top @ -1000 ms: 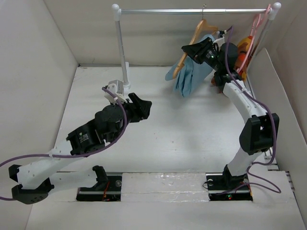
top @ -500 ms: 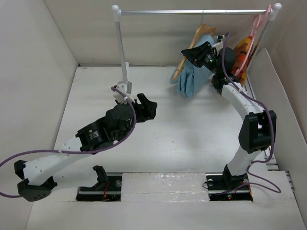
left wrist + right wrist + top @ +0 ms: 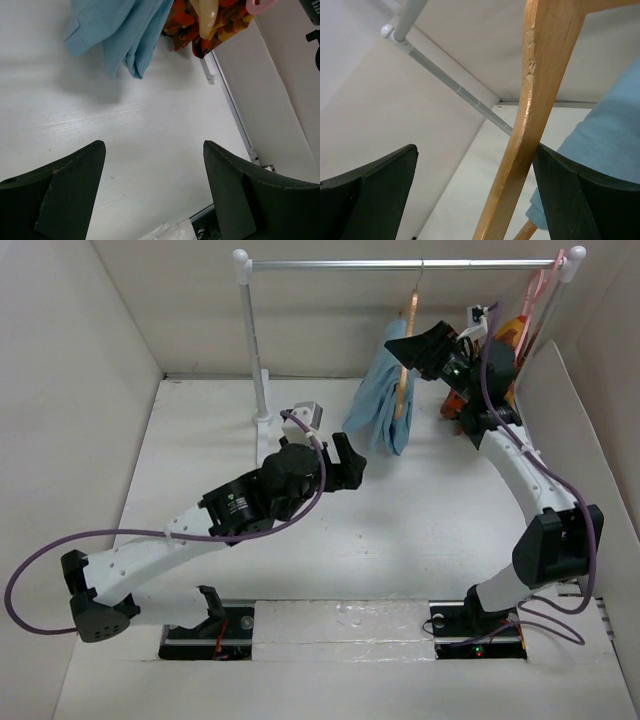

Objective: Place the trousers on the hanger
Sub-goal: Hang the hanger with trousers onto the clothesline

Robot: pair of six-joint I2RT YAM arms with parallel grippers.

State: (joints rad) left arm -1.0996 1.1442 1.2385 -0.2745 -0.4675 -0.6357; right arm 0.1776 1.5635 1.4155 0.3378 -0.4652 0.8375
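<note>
Spreading my right gripper (image 3: pixel 415 348) wide, I am straddling the hanger (image 3: pixel 404 380), its wooden arm running upright between my jaws, unclamped. The trousers (image 3: pixel 375 405) are draping over it under the rail (image 3: pixel 330 264). My left gripper (image 3: pixel 352 465), jaws also apart, is pointing at them from farther off.

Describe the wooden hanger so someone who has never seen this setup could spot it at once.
Find the metal rail across the back of the table. Two hangers hang near its middle and right end; the hanger is the one closer to the middle. It is tan wood with light blue trousers hanging from it, while the pink hanger at the end has an orange patterned garment.
</note>
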